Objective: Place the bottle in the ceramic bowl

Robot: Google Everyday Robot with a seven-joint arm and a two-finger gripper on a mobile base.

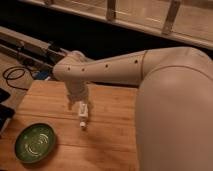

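Camera view, the only one: wooden bench (117, 127), and the cream arm (110, 67) reaches in from the right and bends down over the bench's middle, left of centre. The gripper (81, 111) points straight down, about midway between the back and front edges. The bottle (83, 121) is below it, pale cap end toward the front. Can't tell if the cap touches the bench.

The fingers (80, 107) are partly open above the bottle, nothing in them. Open over the bottle, probably so it can be grasped, carried across and lowered into the bowl without snagging the rim.

The ceramic bowl (35, 143), green and glossy, sits near the front-left corner, empty, well apart from the bottle.

Judgement: grasp not yet done, carry to the bowl not yet done; next move goes left, away from the bottle.

Dark cables (15, 75) lie off the back-left corner.
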